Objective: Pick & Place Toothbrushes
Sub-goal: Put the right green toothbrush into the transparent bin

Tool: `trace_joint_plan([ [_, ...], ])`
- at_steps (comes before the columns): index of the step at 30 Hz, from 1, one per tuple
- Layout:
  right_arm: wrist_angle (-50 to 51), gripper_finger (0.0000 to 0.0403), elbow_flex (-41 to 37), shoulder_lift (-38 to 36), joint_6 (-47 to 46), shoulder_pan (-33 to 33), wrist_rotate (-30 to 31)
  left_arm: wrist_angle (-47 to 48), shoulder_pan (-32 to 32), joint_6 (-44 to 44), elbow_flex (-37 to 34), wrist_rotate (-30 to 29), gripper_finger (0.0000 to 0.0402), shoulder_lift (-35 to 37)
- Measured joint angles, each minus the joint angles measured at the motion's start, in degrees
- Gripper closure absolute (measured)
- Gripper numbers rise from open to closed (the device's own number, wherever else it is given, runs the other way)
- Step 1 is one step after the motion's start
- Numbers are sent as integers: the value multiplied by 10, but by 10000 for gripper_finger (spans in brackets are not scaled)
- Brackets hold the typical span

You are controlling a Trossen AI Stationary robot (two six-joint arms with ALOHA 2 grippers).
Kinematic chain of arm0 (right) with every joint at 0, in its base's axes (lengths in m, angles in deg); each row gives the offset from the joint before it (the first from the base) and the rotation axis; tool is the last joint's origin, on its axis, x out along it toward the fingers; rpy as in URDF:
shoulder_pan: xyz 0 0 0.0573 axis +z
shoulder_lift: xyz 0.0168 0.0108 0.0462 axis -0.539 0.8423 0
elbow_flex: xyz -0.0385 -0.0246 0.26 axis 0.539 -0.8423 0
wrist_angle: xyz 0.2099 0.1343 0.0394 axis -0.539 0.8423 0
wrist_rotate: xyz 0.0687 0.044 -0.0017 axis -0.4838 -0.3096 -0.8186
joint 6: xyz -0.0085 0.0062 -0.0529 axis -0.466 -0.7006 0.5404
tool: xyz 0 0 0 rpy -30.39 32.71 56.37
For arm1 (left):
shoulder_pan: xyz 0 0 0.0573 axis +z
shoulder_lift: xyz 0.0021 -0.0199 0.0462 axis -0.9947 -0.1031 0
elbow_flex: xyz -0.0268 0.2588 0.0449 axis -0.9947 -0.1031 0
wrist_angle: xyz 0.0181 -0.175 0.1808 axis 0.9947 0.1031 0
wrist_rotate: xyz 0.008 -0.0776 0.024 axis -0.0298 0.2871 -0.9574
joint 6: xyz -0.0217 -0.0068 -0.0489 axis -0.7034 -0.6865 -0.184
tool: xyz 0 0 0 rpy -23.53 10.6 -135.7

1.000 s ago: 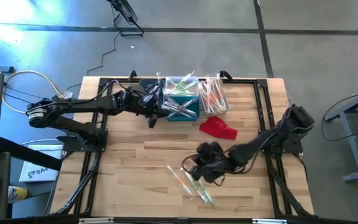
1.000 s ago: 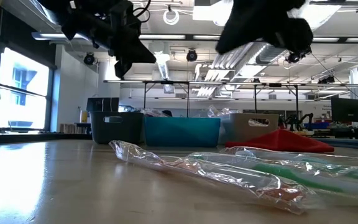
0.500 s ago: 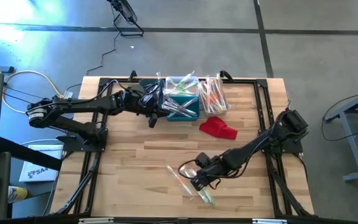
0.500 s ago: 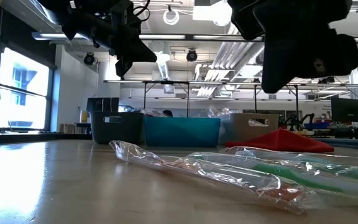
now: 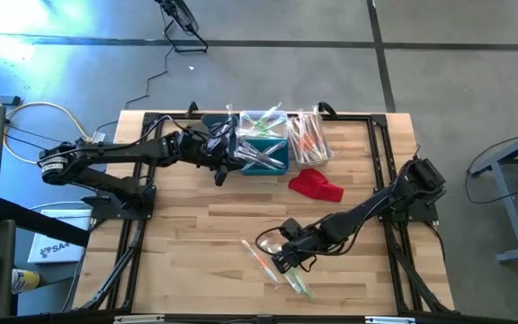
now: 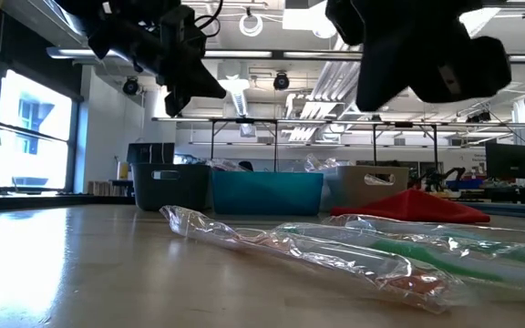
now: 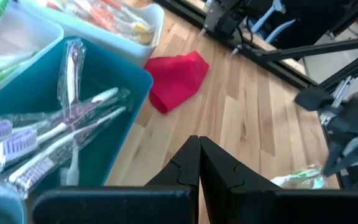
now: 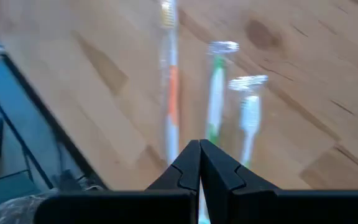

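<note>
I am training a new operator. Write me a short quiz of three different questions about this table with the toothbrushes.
1. True or false: the red cloth lies inside the teal bin.
2. Multiple choice. The right gripper is: A) over the bins, B) above the loose toothbrushes at the table's front, C) off the table.
3. Fill in: the right wrist view shows three wrapped toothbrushes with orange, ____ and white handles.

Key
1. False: it lies on the bare wood, beside the bins.
2. B. The left gripper, also shut, is the one by the teal bin.
3. Green, between the orange and the white.
</note>
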Motion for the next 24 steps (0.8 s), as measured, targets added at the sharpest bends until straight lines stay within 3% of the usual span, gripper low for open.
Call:
trace_joint_plan([
  [10,15,401,45,33,8,2,35,18,0,0,0,-1,401,0],
  [24,-7,401,61,64,40,2,29,56,0,21,0,-1,401,0],
])
